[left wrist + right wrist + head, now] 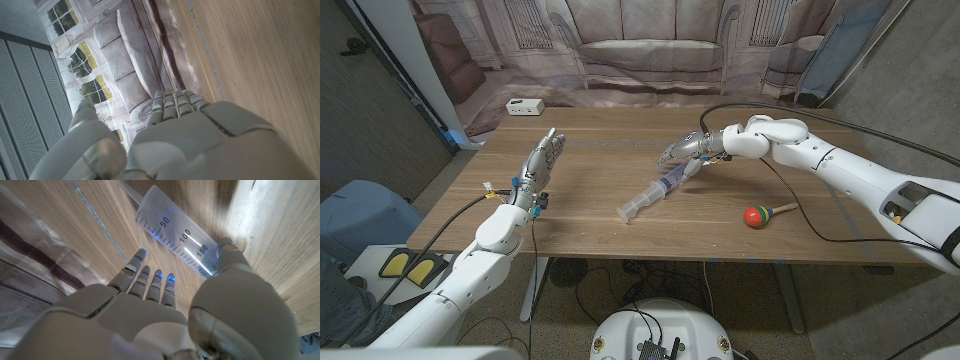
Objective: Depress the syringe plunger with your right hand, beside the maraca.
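Note:
A clear syringe [655,190] with a purple-tinted barrel lies slanted on the wooden table [590,215] near the middle. My right hand [692,148] hovers at its far, nozzle end with fingers stretched out and apart. In the right wrist view the thumb tip touches the marked barrel of the syringe [175,235], while the fingers [150,277] point down beside it without closing. The maraca [756,216], red and green with a wooden handle, lies to the syringe's right near the front edge. My left hand [538,168] stands over the table's left side, fingers straight, holding nothing.
A white power strip [523,106] sits at the far left corner. A black cable [800,212] loops over the table behind the maraca. A printed sofa backdrop [650,50] hangs behind the table.

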You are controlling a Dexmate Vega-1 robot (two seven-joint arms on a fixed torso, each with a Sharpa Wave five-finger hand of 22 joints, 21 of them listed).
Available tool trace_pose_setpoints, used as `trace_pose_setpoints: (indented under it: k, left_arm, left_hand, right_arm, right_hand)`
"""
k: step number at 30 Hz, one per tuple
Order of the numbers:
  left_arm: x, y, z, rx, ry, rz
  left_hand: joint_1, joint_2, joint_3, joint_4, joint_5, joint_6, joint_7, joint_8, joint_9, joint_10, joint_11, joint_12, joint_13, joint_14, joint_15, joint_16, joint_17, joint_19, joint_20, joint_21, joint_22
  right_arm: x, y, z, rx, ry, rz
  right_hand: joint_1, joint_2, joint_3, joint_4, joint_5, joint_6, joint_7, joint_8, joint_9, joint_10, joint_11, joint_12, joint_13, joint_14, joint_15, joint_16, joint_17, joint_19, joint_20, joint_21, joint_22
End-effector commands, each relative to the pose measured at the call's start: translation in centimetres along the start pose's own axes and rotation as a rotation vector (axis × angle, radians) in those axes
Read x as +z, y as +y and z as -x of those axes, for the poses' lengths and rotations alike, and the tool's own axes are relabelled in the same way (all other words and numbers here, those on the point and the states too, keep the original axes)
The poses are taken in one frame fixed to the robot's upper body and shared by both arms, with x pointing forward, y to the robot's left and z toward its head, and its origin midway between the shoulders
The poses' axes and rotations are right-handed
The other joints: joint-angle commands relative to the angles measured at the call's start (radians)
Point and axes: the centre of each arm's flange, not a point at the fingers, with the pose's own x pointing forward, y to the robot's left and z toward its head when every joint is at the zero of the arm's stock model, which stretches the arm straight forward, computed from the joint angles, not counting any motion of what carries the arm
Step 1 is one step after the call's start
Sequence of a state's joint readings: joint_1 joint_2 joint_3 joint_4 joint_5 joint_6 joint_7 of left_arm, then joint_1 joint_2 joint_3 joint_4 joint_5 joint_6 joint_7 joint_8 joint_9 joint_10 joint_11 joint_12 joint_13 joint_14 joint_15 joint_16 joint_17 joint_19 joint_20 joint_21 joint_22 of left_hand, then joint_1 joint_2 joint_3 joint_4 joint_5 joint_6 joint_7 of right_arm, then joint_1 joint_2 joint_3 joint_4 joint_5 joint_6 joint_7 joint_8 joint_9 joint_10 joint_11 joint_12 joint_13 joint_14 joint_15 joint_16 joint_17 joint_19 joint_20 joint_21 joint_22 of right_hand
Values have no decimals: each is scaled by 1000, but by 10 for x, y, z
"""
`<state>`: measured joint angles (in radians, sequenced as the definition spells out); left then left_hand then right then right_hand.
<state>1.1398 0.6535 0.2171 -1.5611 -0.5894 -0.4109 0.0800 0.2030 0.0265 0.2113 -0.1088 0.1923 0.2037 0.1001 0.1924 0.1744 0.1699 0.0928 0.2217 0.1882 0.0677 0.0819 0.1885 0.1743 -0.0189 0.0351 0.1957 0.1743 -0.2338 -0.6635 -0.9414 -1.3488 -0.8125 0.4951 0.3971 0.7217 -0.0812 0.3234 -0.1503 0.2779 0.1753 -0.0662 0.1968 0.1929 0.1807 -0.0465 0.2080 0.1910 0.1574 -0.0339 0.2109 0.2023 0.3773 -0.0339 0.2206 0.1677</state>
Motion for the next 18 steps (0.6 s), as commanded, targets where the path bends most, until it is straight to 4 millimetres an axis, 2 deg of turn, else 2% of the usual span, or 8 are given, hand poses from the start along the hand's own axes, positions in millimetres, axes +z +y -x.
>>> trace_pose_setpoints:
  k: [1,10,18]
  left_arm:
    - [-6,-2,-5,-5,8,14]
    - [-10,-4,-10,-16,9,25]
    - [-5,-2,-11,-17,-8,17]
  left_hand:
    - [6,9,1,-4,-3,8,-5,-2,5,5,-6,-2,6,3,-1,-1,5,0,13,0,4]
    - [7,10,0,-4,-3,7,-3,-3,5,2,-5,-4,6,3,-1,-1,5,-1,13,0,4]
    - [7,10,0,-5,-3,4,-1,-4,5,0,-3,-5,6,-1,-1,-2,5,-5,11,-1,4]
  right_arm:
    - [2,-1,-5,51,1,-20]
    - [4,6,-10,71,1,-26]
    - [3,12,-13,91,1,-87]
  right_hand:
    - [13,2,9,0,5,6,1,5,4,6,1,9,0,11,-3,6,5,8,0,3,2]
    - [19,4,12,-2,5,7,5,5,4,6,1,9,0,14,-1,5,5,13,1,2,2]
    - [26,9,17,-2,5,13,5,5,4,8,8,9,0,1,2,-3,5,10,-2,-4,2]
